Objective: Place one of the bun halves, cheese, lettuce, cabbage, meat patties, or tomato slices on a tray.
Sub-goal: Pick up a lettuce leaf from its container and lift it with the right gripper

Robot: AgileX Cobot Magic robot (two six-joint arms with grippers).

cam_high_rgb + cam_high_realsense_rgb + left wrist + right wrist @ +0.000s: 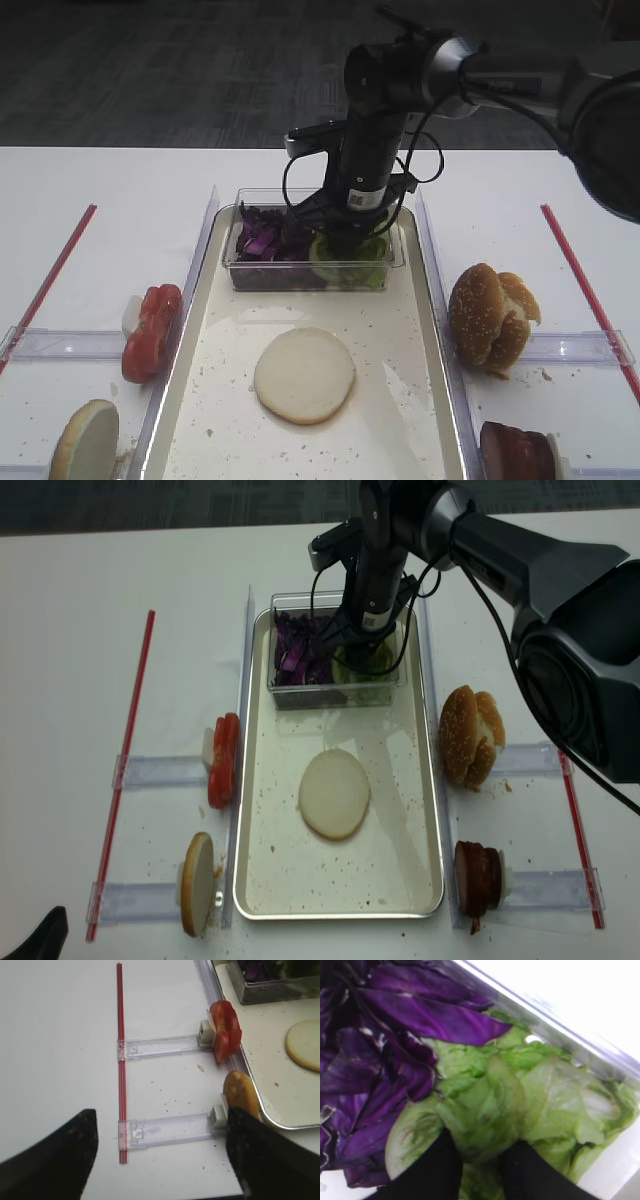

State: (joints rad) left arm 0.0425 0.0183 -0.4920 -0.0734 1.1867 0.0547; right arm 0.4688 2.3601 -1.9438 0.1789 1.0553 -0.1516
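In the clear tub [232,262] at the far end of the tray [405,400], my right gripper [482,1137] reaches down into the green leaves. Its two black fingers pinch a fold of lettuce [485,1105] that fills the gap between them. Purple cabbage [380,1060] lies just to the left of the lettuce. From above, the right gripper [350,235] stands over the lettuce [348,260]. A pale flat bun half [304,375] lies in the middle of the tray. My left gripper [162,1112] hovers open over the bare table left of the tray, holding nothing.
Tomato slices [152,330] and a bun half on edge [85,440] stand in clear holders left of the tray. Sesame bun halves [490,315] and meat patties [515,450] stand to its right. Red strips [50,280] run along the table on both sides.
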